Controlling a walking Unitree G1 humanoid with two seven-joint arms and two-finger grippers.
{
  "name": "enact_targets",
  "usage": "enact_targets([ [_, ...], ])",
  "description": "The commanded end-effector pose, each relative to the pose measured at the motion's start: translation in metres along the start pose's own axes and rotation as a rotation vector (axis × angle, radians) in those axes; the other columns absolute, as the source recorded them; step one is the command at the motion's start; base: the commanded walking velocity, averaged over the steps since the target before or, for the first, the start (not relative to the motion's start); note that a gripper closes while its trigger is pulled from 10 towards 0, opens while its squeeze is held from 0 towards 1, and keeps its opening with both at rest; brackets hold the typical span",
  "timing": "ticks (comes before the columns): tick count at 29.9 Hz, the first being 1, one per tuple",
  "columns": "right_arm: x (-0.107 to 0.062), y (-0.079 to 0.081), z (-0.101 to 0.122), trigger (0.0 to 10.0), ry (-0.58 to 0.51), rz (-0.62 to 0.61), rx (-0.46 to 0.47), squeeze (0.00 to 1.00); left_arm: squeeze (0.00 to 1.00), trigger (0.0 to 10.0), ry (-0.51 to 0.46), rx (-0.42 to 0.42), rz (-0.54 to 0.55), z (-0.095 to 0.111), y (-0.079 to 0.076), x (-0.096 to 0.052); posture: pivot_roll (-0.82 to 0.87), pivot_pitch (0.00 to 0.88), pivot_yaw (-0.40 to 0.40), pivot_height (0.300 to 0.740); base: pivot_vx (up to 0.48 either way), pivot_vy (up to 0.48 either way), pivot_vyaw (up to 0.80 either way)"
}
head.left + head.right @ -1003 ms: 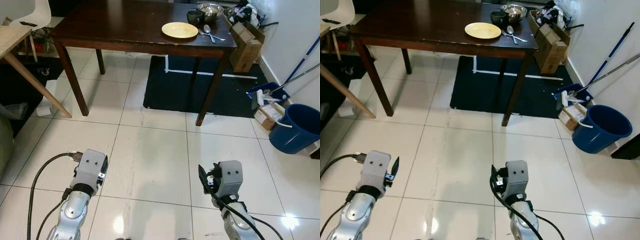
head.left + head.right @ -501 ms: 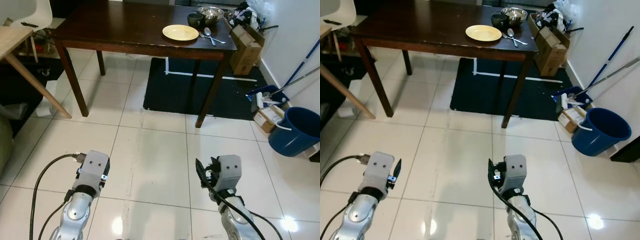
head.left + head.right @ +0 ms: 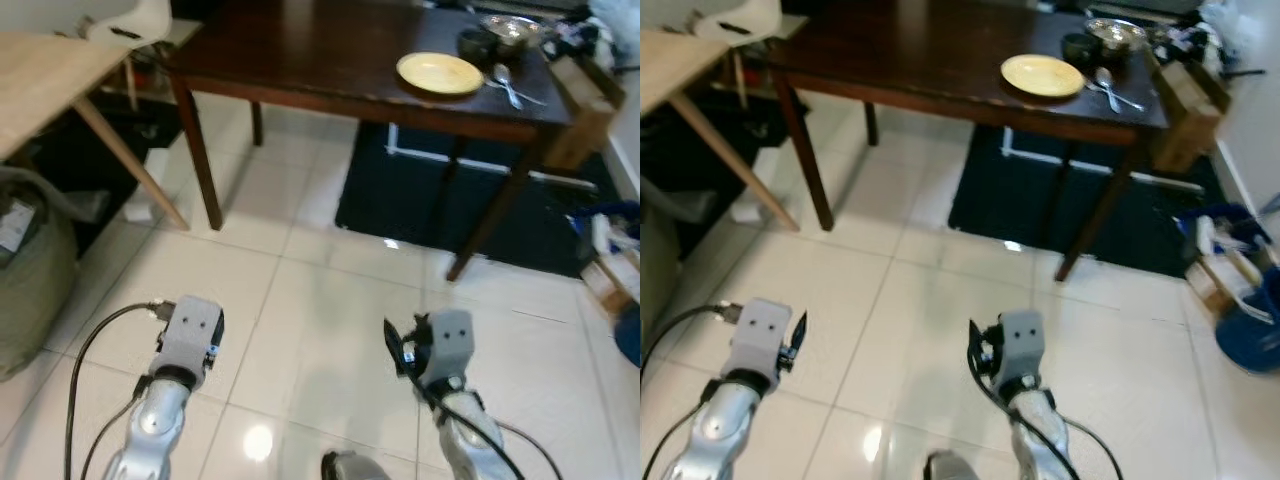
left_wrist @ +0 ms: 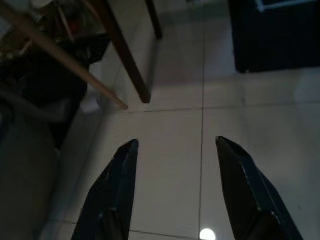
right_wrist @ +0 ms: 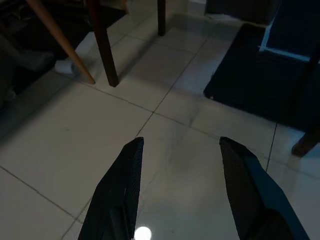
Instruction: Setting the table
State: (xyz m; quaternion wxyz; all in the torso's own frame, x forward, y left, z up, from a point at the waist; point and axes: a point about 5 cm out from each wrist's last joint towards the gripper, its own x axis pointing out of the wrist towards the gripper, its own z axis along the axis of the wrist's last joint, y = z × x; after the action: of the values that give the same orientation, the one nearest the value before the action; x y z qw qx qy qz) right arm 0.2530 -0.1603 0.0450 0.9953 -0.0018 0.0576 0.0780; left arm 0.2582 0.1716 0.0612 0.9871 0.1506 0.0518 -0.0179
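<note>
A dark wooden table (image 3: pixel 300 60) stands ahead of me on the tiled floor. Near its far right corner lie a yellow plate (image 3: pixel 439 72), a dark cup (image 3: pixel 476 43), a metal bowl (image 3: pixel 511 29) and spoons (image 3: pixel 507 86). Both arms are held low in front of me, far short of the table. My left gripper (image 4: pixel 175 145) is open over bare tiles, nothing between its fingers. Over the tiles too, my right gripper (image 5: pixel 180 142) is open and holds nothing.
A light wooden table (image 3: pixel 50 80) with slanted legs stands at the left, a white chair (image 3: pixel 130 20) behind it and a grey-green bag (image 3: pixel 30 260) below. A dark mat (image 3: pixel 480 200) lies under the dark table. Cardboard boxes (image 3: pixel 585 110) and a blue bucket (image 3: pixel 1250 320) sit at the right.
The whole view has swung to the left and blurred, so the camera has turned. The table and plate now sit further right in the picture. Both arms keep their pose.
</note>
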Motion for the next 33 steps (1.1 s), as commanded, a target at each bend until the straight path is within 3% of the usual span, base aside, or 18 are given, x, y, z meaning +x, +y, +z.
enact_targets([
  [1,-0.0022,0.0044,-0.0047,10.0,0.019,0.006,0.017,0.0,0.0,10.0,0.048,0.007,0.003,-0.0117,0.0028,-0.0079,-0.11,0.023,0.023,0.74,0.0,0.0,0.79],
  [33,0.0001,0.0028,-0.002,10.0,0.015,-0.01,0.048,0.0,0.0,10.0,0.071,0.016,0.001,-0.0111,0.0002,-0.0058,-0.11,0.022,0.025,0.74,0.0,0.0,0.79],
])
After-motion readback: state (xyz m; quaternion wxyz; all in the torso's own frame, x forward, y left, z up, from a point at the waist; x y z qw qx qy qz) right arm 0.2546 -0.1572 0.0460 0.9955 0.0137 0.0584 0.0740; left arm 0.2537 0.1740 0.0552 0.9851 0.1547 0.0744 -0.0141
